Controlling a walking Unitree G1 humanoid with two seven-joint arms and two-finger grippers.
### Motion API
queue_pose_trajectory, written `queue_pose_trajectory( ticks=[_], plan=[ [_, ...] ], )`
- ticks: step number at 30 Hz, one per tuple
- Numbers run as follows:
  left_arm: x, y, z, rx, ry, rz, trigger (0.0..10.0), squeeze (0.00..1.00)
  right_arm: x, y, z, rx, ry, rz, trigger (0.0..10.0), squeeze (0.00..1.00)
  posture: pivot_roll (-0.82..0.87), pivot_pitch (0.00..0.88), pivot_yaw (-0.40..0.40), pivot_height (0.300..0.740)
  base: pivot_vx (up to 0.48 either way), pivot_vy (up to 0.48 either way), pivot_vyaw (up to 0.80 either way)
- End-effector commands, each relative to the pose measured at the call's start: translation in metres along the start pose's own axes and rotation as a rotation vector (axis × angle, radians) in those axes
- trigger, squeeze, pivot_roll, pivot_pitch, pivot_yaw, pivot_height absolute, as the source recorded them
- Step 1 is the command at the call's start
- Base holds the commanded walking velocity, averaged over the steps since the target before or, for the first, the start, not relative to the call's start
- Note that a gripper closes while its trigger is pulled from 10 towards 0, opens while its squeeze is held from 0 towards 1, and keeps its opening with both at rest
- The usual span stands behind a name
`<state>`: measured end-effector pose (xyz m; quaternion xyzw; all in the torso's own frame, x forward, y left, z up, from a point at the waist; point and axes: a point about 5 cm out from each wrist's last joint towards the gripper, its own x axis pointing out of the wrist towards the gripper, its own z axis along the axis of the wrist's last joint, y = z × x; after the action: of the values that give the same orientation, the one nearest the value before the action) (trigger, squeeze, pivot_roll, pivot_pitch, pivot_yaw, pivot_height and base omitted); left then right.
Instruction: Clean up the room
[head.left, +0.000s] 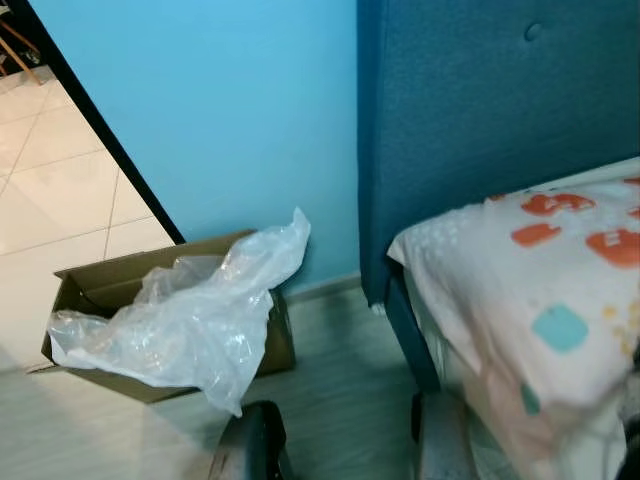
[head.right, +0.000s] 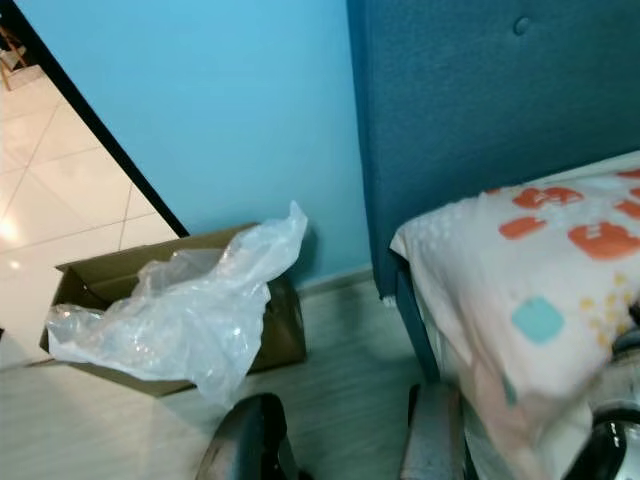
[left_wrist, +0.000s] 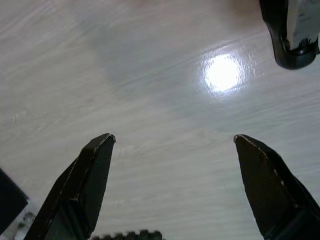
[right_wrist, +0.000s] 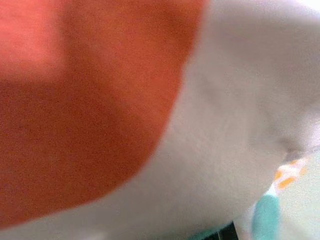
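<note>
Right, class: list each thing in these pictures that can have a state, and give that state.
cardboard box: open, flaps up, on the floor by the wall
plastic bag: crumpled, spilling over the box's front
bedsheet: draped over the mattress corner
left gripper: open, above bare floor

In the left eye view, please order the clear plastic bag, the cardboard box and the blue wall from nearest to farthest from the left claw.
The left claw hangs open over the wooden floor, at the near edge of the scene.
1. Clear plastic bag: ahead and to the left, draped over the box's front.
2. Cardboard box: under and behind the bag.
3. Blue wall: behind the box.
</note>
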<state>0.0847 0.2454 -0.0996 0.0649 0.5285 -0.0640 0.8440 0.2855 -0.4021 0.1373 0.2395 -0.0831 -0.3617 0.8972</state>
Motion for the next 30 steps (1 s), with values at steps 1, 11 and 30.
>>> queue_pose_trajectory(
  ticks=[1, 11, 30],
  plan=[
    [-0.007, 0.011, -0.013, 0.018, 0.040, 0.015, 10.0, 0.00, -0.001, 0.030, -0.016, 0.040, 0.051, 0.103, 10.0, 0.00, 0.19, 0.307, 0.193, 0.489, 0.000, 0.000, 0.00],
    [-0.005, 0.009, -0.008, 0.027, 0.028, 0.009, 10.0, 0.00, -0.003, 0.091, -0.024, 0.146, 0.068, 0.306, 10.0, 0.00, 0.17, 0.295, 0.181, 0.489, 0.000, 0.000, 0.00],
    [0.005, -0.011, -0.001, -0.012, 0.044, -0.002, 10.0, 0.00, 0.007, -0.034, 0.074, -0.141, -0.241, -0.191, 10.0, 0.00, 0.08, 0.220, 0.134, 0.489, 0.000, 0.000, 0.00]
  ],
)
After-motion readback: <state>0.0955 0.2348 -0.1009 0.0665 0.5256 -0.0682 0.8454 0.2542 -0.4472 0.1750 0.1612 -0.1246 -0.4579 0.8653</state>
